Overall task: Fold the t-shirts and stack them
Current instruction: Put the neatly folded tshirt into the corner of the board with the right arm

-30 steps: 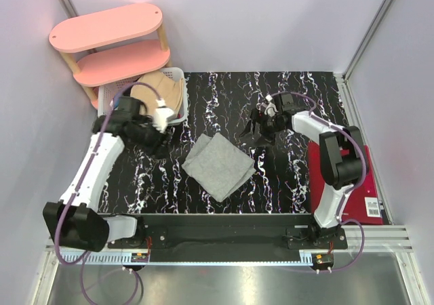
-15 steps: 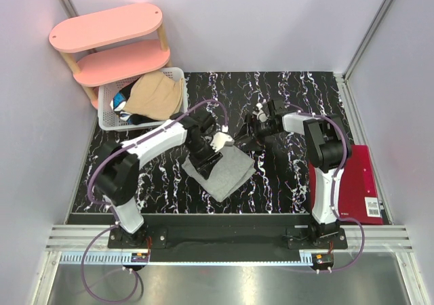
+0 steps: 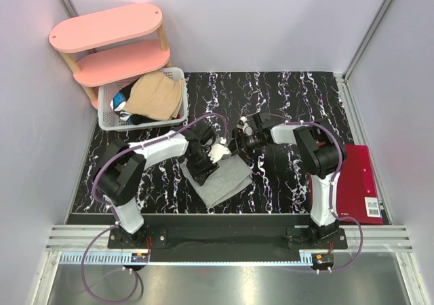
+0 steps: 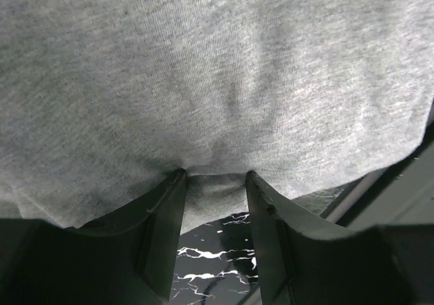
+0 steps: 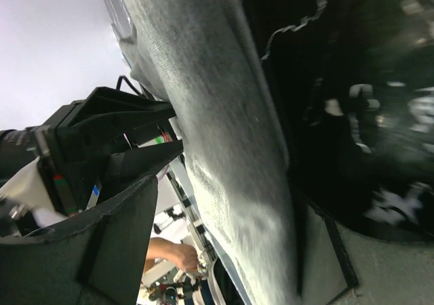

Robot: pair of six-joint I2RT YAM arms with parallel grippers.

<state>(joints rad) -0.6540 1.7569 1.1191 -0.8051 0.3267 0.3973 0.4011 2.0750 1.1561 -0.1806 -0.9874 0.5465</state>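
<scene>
Showing the light grey t-shirt [image 3: 227, 179], folded to a rough square and lying flat on the black marbled surface [image 3: 298, 95], with both hands at its far edge. The left hand [image 4: 215, 183] is set down on the shirt's far-left portion. Its fingers [image 4: 159, 230] stand partly apart, with a small tuck of the grey fabric between their tips and bare surface visible in the gap behind it. The right hand [image 5: 230, 193] meets the shirt at the corner just beside the left hand. Its fingers [image 5: 115, 244] are spread wide, one on either side of the fabric's raised edge, not closed on it. The two hands sit close together over that edge. Well beyond the left hand, on its outer side, a white lattice basket [image 3: 108, 118] holds the tan t-shirt [image 3: 157, 93], heaped on top of darker and blue t-shirts [image 3: 123, 103]. Beyond the basket stands a pink two-tier shelf [image 3: 108, 27]. Well to the outer side of the right hand, a flat red object [image 3: 359, 183] lies beside the surface's edge.
</scene>
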